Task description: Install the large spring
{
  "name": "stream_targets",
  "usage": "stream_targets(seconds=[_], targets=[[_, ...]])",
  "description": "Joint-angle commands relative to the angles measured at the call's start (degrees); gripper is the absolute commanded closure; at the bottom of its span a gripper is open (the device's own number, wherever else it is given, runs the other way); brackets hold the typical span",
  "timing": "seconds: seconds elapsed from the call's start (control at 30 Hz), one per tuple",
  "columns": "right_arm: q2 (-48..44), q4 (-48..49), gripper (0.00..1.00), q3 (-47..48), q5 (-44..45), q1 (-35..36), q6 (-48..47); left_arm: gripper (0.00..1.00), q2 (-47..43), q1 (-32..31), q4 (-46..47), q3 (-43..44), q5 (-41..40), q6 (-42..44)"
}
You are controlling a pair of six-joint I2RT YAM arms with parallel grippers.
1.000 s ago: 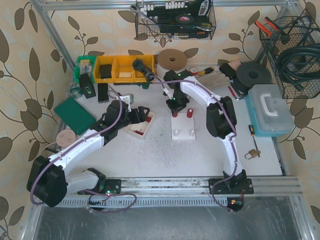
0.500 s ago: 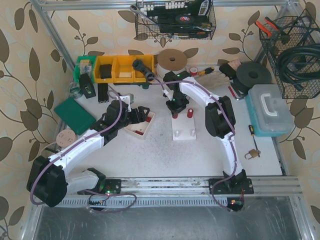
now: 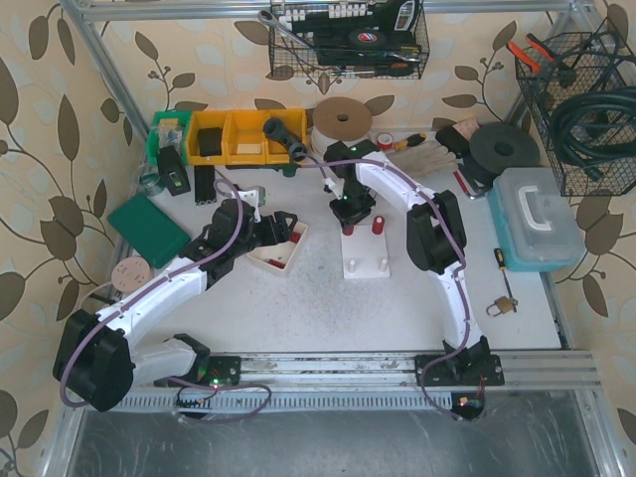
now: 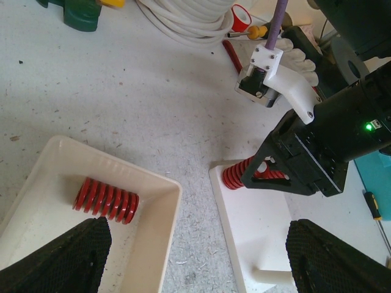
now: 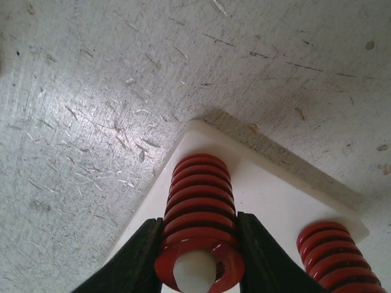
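Note:
My right gripper is shut on a large red spring that stands upright over a white peg at the far left corner of the white base plate. A second red spring stands on the plate beside it. In the top view the right gripper is over the plate. My left gripper is open and empty, hovering between the plate and a cream tray holding another red spring.
Two bare white pegs stand at the plate's near side. Yellow bins, a tape roll and a black disc line the back. A blue case sits right, a green pad left, a padlock near right.
The right arm's elbow has shifted slightly left. The right gripper stays on the spring and the left arm has not moved.

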Motion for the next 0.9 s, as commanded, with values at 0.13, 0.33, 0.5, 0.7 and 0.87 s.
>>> stream_targets(seconds=[0.13,0.33,0.5,0.7,0.87], targets=[[-0.65,-1.69,0.42,3.77,1.0,-0.08,0.76,0.18,-0.47,0.78,1.22,1.07,-1.41,-0.21],[-1.81,-3.02,0.34,8.26,-0.15,-0.06,2.18,0.18,-0.67,0.75,1.34,0.9,-1.57,-0.22],[-9.8,0.84,0.33,4.72,1.29,0.0,5.0,0.18,-0.68,0.72,0.97,0.95,-1.35,-0.14],[-33.35,24.08,0.36,-22.42,6.23,0.25,12.88,0.18,2.11,0.73,-1.79,3.52,-0.36,-0.04],[-49.65,42.31,0.12,-45.08,9.8,0.18,20.06,0.18,2.99,0.76,-3.56,4.74,0.47,0.19]])
